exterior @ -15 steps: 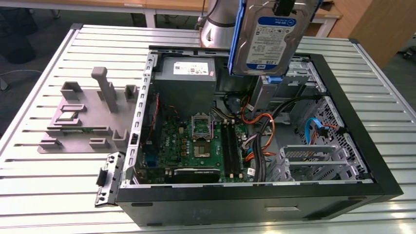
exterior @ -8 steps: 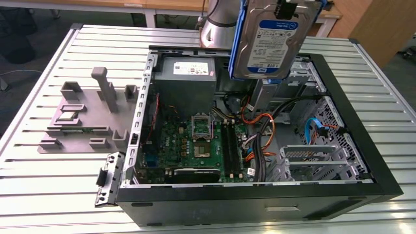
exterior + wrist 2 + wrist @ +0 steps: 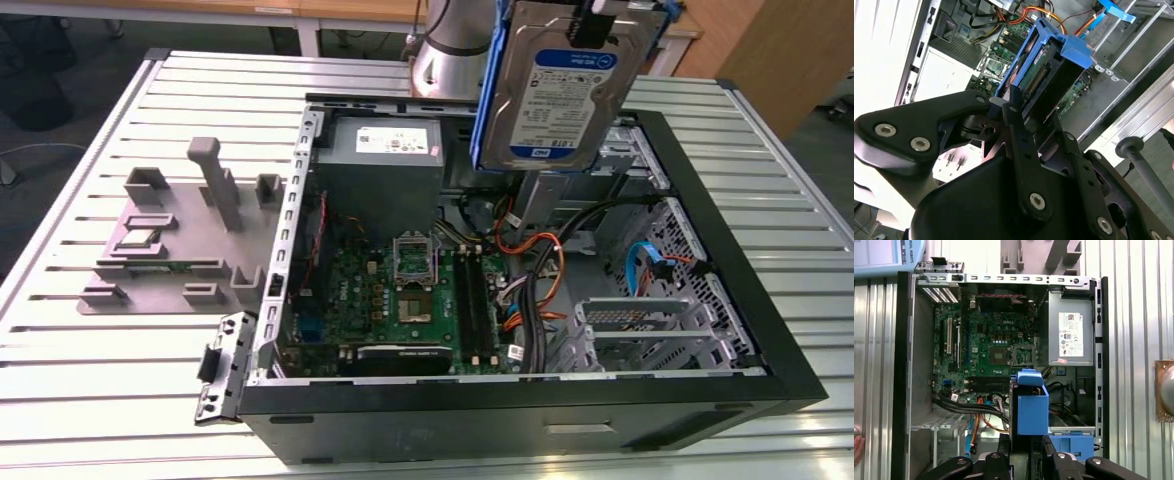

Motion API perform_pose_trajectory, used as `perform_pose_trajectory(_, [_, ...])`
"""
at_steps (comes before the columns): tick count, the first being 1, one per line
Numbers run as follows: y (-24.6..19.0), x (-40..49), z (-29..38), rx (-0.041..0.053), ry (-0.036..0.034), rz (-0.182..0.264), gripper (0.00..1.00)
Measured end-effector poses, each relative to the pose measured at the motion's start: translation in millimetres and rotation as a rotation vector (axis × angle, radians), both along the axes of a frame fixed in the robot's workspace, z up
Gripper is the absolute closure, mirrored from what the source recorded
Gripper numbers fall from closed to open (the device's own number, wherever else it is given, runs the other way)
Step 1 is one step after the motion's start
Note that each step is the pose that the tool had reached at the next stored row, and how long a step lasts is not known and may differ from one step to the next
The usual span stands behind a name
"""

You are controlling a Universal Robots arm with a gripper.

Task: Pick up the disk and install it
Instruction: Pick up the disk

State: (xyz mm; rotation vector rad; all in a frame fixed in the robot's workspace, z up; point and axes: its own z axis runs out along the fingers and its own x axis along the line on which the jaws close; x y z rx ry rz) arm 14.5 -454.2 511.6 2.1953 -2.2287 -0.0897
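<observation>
Hanging clear above the open computer case (image 3: 747, 250), the disk (image 3: 561, 85) sits in the upper right of the exterior view, label side toward the camera, with blue rails along both long edges. The hand (image 3: 1033, 111) is clamped on it: in the second wrist view the dark fingers (image 3: 1014, 115) press against the carrier's sides with no gap to be seen, and in the first wrist view the blue carrier juts out from between them over the case interior. Pick-up is judged done, since the disk touches neither the table (image 3: 107, 380) nor the case. Install is not yet done. The disk is held on edge, long axis roughly vertical, above the stretch of case between the grey power supply (image 3: 387, 145) and the metal drive cage (image 3: 647, 330) at the lower right of the exterior view. No part of it has entered a bay. The cage slots look open from this angle, though their depth is partly hidden. Orange and black cables (image 3: 541, 270) lie loose beside the motherboard (image 3: 400, 290), below the disk. A grey fixture block (image 3: 174, 240) stands on the table at the left of the exterior view, apart from the case. What is left, as far as can be judged, is lowering the disk and seating it in its bay.
</observation>
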Motion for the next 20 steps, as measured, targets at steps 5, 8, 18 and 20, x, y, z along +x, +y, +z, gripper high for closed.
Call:
perform_pose_trajectory(5, [-6.8, 0.0, 0.0, -0.0001, 0.0000, 0.000, 0.65])
perform_pose_trajectory(8, [-10.9, 0.0, 0.0, 0.0000, 0.0000, 0.000, 0.65])
perform_pose_trajectory(18, [-24.4, 0.0, 0.0, 0.0000, 0.0000, 0.000, 0.65])
perform_pose_trajectory(20, [-27.1, 0.0, 0.0, 0.0000, 0.0000, 0.000, 0.65])
